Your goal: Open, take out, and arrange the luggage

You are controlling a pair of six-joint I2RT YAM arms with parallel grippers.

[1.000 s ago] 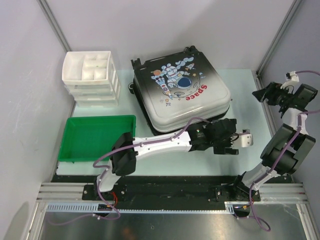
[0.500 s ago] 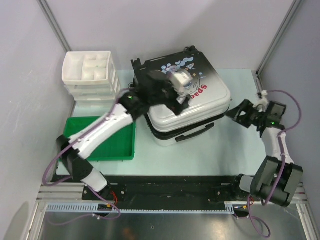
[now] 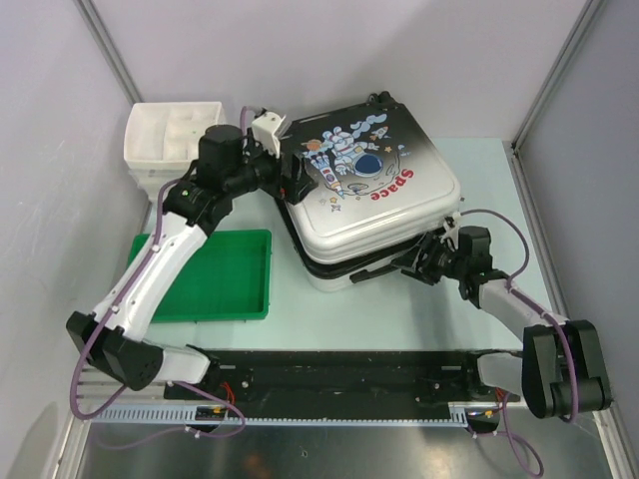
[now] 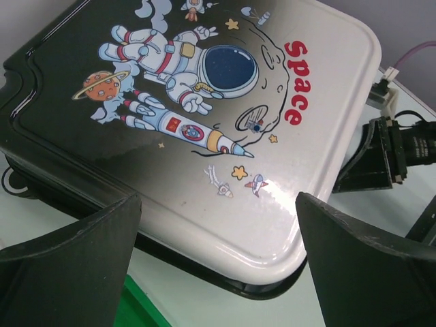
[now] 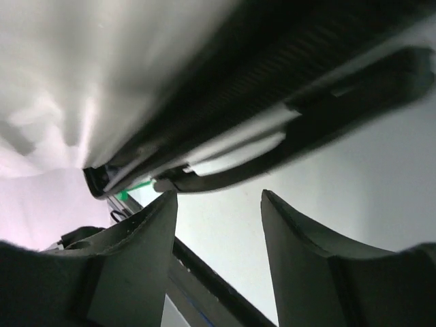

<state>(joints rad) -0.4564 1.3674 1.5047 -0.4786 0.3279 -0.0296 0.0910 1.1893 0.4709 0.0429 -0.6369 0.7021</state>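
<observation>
The luggage [image 3: 369, 190] lies flat and closed in the middle of the table, its white-to-black shell with the astronaut and "Space" lettering facing up [image 4: 225, 102]. My left gripper [image 3: 296, 182] hovers over its back left corner, open wide and holding nothing [image 4: 218, 204]. Low at the front right edge sits my right gripper [image 3: 412, 265], pointing at the seam beside the black side handle [image 5: 327, 129]. Its jaws [image 5: 218, 197] are open with only bare table between them, just below the luggage's shell [image 5: 102, 68].
A white compartmented drawer box [image 3: 165, 140] stands at the back left, partly behind my left arm. A flat green tray [image 3: 200, 237] lies at the front left. Metal frame posts and grey walls close in both sides.
My left arm swung from the luggage's front, across its lid, to the back left corner. My right arm came down from the right side to the front right edge, its jaws narrower.
</observation>
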